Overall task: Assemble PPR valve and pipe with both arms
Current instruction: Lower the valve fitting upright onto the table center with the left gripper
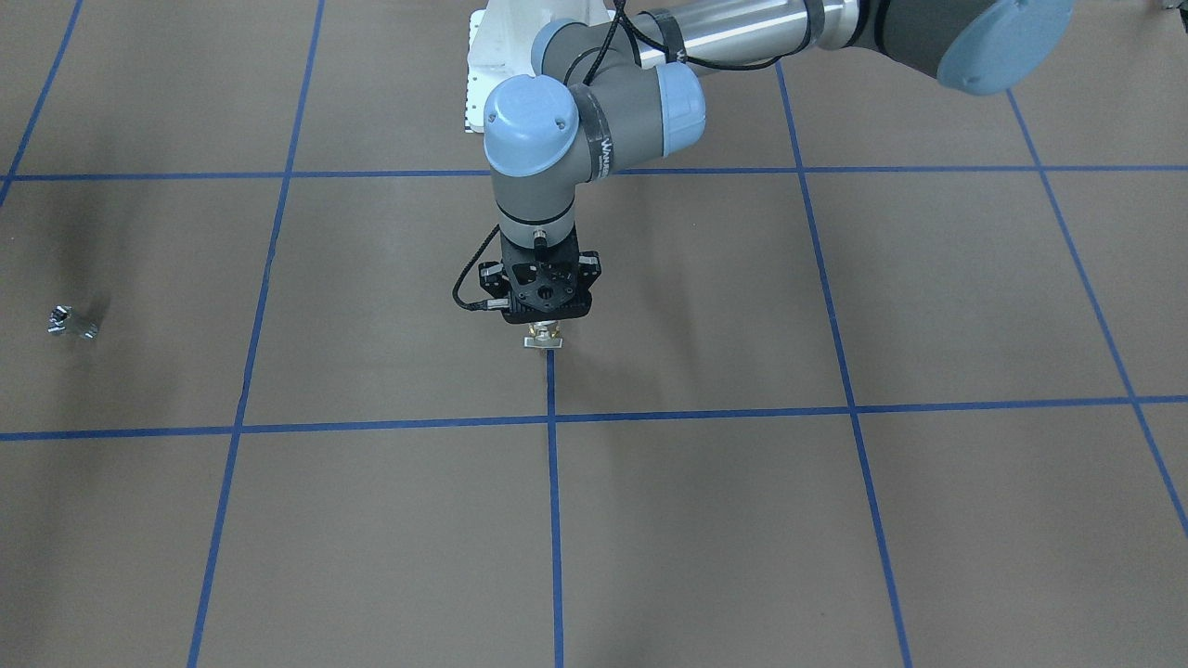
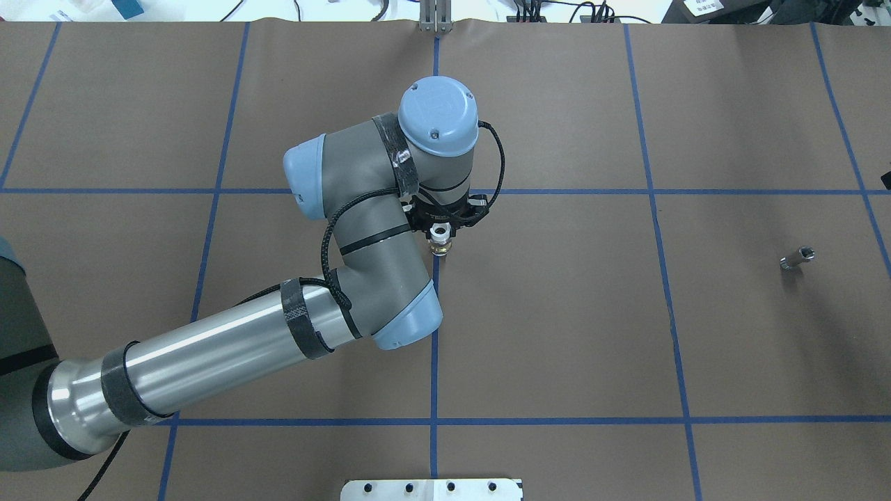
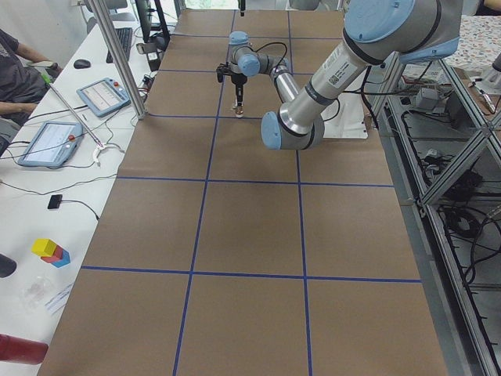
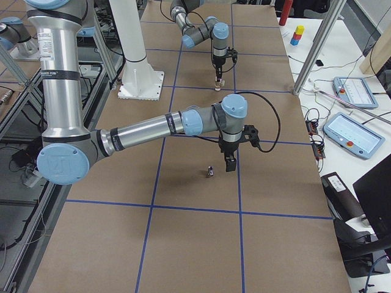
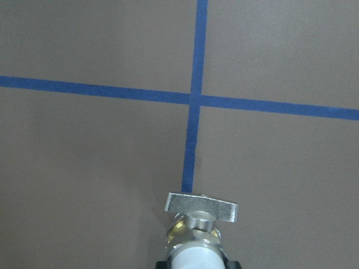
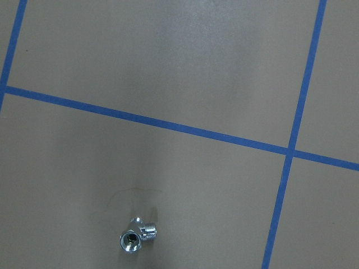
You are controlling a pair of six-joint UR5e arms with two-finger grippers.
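Note:
My left gripper (image 1: 546, 323) points straight down at the table's middle and is shut on a valve (image 1: 543, 340) with a brass body, a silver T-handle and a pale pipe end. The valve also shows in the left wrist view (image 5: 200, 215) and overhead (image 2: 438, 248), just above a blue tape line. A small chrome fitting (image 2: 797, 257) lies on the brown table on my right side, and also shows in the right wrist view (image 6: 138, 237). My right gripper (image 4: 231, 161) hangs just beside and above the fitting (image 4: 209, 172). I cannot tell if it is open or shut.
Blue tape lines (image 2: 434, 348) divide the brown table into squares. The white bolted pedestal base (image 2: 431, 489) stands at my edge of the table. Tablets (image 4: 354, 133) and an aluminium post (image 4: 314, 52) stand along the operators' side.

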